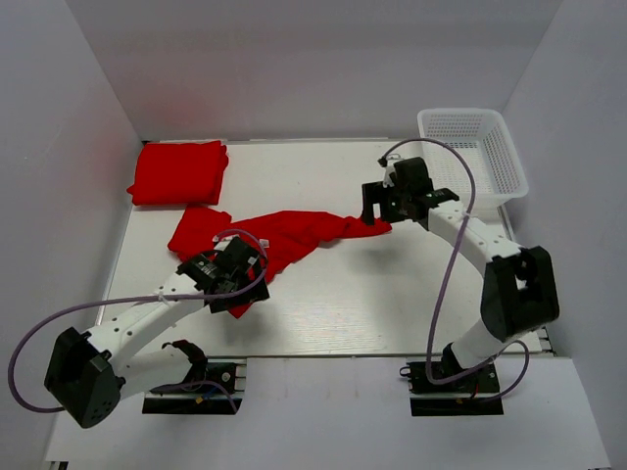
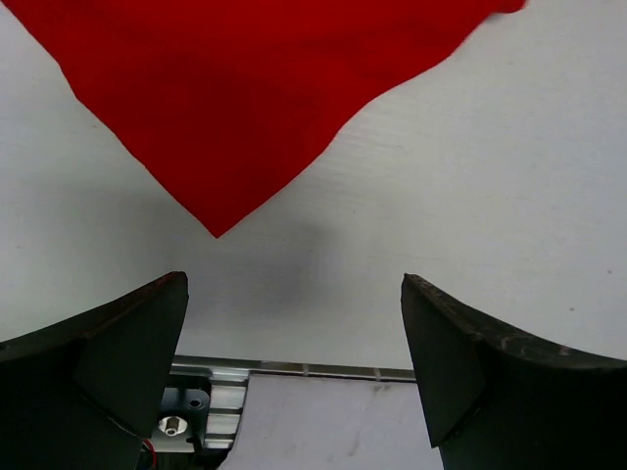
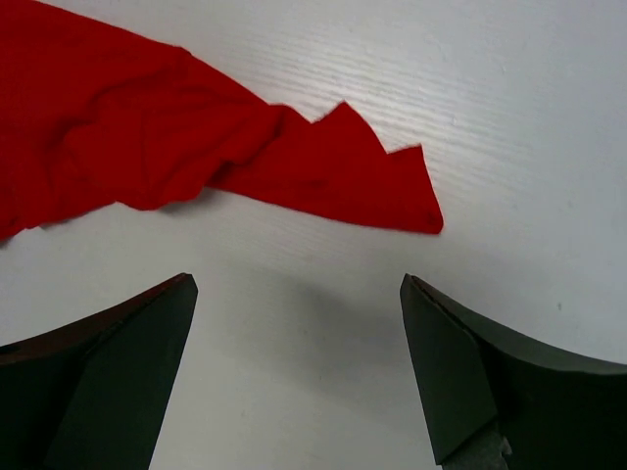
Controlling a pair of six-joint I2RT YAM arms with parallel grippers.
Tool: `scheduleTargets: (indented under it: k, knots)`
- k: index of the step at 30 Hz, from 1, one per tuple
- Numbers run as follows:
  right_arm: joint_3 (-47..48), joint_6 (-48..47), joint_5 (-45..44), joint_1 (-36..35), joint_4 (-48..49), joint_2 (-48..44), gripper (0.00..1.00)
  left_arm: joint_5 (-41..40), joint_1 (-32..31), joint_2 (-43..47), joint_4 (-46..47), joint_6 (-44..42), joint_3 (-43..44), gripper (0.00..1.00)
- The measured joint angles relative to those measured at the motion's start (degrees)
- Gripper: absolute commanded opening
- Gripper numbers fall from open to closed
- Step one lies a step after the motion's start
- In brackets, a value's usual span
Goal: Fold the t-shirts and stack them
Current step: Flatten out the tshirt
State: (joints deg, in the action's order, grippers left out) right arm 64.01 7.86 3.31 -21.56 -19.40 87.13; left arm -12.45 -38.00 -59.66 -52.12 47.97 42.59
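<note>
One red t-shirt (image 1: 178, 172) lies folded at the table's back left. A second red t-shirt (image 1: 279, 235) lies crumpled and stretched across the middle. My left gripper (image 1: 238, 286) hovers over its near-left corner, open and empty. In the left wrist view a pointed corner of the shirt (image 2: 235, 98) lies on the table just beyond the open gripper (image 2: 294, 328). My right gripper (image 1: 375, 208) is open and empty above the shirt's right tip. In the right wrist view that wrinkled tip (image 3: 333, 176) lies just beyond the gripper (image 3: 294, 328), not touching it.
A white mesh basket (image 1: 472, 155) stands at the back right corner, close behind the right arm. White walls enclose the table on three sides. The table's near edge and a metal rail (image 2: 294, 370) show under the left gripper.
</note>
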Motion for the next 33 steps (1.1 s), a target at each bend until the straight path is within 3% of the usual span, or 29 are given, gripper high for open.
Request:
scheduleTargets:
  k: [11,19,21,25,28,29,30,31,32,33]
  knots:
    - [15.41,-10.45,4.94,-3.67,-0.57,22.64,0.9,-2.23,0.02,-11.1,1.27,2.43,-2.4,1.0]
    - [15.41,-12.15,5.92,-6.23,0.09,24.09,0.9,-2.19,1.57,-12.24,10.43,1.36,-8.35,1.0]
    - [15.41,-12.2,5.81,-6.4,0.5,24.33,0.9,-2.89,1.97,-12.55,11.85,0.7,-8.39,0.96]
    - [15.39,-12.11,4.83,-6.62,2.14,25.7,0.87,-4.35,3.08,-14.29,14.6,-0.5,-7.78,0.73]
    - [15.41,-12.04,4.35,-6.71,3.02,27.21,0.69,-5.16,3.87,-15.85,16.61,-1.29,-6.99,0.55]
    - [15.41,-11.98,4.26,-6.71,3.13,27.8,0.43,-5.27,4.09,-16.13,17.18,-1.57,-6.88,0.28]
    - [15.41,-12.24,4.13,-6.71,3.17,28.28,0.27,-5.49,4.26,-16.26,17.81,-1.68,-6.86,0.1]
    - [15.41,-11.8,4.04,-6.71,3.19,28.7,0.13,-5.51,4.57,-16.37,18.53,-2.01,-6.91,0.0]
    - [15.41,-11.82,3.91,-6.73,3.19,28.87,0.0,-5.66,4.74,-16.48,18.99,-2.1,-6.88,0.0]
    - [15.41,-11.32,3.8,-6.75,3.3,28.87,0.0,-5.68,4.83,-16.57,19.06,-2.49,-6.62,0.0]
